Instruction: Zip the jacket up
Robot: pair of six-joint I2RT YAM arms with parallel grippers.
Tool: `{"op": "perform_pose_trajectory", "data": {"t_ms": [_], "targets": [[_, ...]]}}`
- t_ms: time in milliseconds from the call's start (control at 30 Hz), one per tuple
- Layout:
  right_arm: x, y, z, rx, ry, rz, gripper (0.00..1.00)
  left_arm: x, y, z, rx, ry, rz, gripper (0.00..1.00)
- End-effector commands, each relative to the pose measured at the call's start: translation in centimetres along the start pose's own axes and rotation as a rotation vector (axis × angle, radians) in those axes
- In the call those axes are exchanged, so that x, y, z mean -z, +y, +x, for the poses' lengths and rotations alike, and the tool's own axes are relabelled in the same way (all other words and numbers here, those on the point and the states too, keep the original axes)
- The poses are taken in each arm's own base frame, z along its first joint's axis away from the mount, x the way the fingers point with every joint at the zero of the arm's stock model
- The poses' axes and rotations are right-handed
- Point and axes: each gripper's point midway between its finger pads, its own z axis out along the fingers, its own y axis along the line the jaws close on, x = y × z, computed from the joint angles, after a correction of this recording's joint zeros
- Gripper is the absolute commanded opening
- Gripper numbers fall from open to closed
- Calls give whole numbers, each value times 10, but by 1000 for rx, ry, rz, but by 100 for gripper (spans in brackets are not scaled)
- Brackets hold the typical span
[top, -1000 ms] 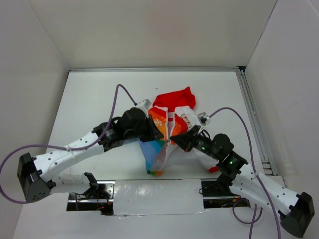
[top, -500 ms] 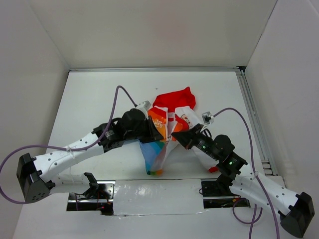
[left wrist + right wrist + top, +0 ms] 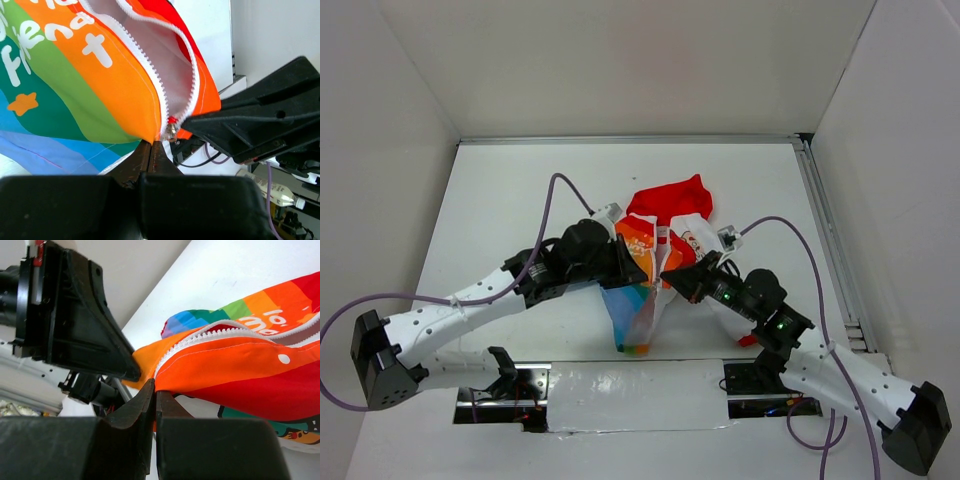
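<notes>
Left wrist view: left gripper (image 3: 151, 146) pinches the jacket (image 3: 75, 80) beside its zipper (image 3: 146, 62).

Left tool (image 3: 151, 146) pinched on jacket (image 3: 100, 85) beside zipper slider (image 3: 171, 131).

From above, the left arm (image 3: 480, 290) and right arm (image 3: 820, 355) cover the middle of the jacket (image 3: 670, 200); its print (image 3: 638, 240) is too small to read. The left wrist view crops the lettering (image 3: 30, 35) at upper left (few letters remain).
</notes>
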Motion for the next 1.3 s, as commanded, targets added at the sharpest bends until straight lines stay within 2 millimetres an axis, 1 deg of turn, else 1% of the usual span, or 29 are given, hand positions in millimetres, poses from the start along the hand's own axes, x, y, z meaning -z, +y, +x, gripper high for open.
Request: {"op": "perform_pose_trajectory", "data": {"t_ms": [0, 133, 300, 433, 633, 900, 1100, 1267], "targets": [[6, 23, -9, 37, -11, -92, 7, 13, -14, -20, -1, -87, 33, 0], [10, 27, 0, 45, 28, -121, 7, 14, -11, -29, 9, -127, -4, 0], [9, 29, 3, 43, 41, -128, 7, 20, -19, -36, 2, -152, 25, 0], [6, 28, 5, 33, 52, -124, 7, 23, -22, -33, -4, -149, 54, 0], [2, 31, -6, 21, 1, -127, 9, 23, -25, -28, -19, -127, 80, 0], [4, 40, -20, 26, -49, -149, 9, 16, -24, -28, -22, -114, 62, 0], [5, 37, -28, 0, -97, -126, 9, 15, -23, -26, -16, -111, 69, 0], [5, 37, -32, -12, -122, -129, 9, 14, -27, -25, -20, -101, 90, 0]]}}
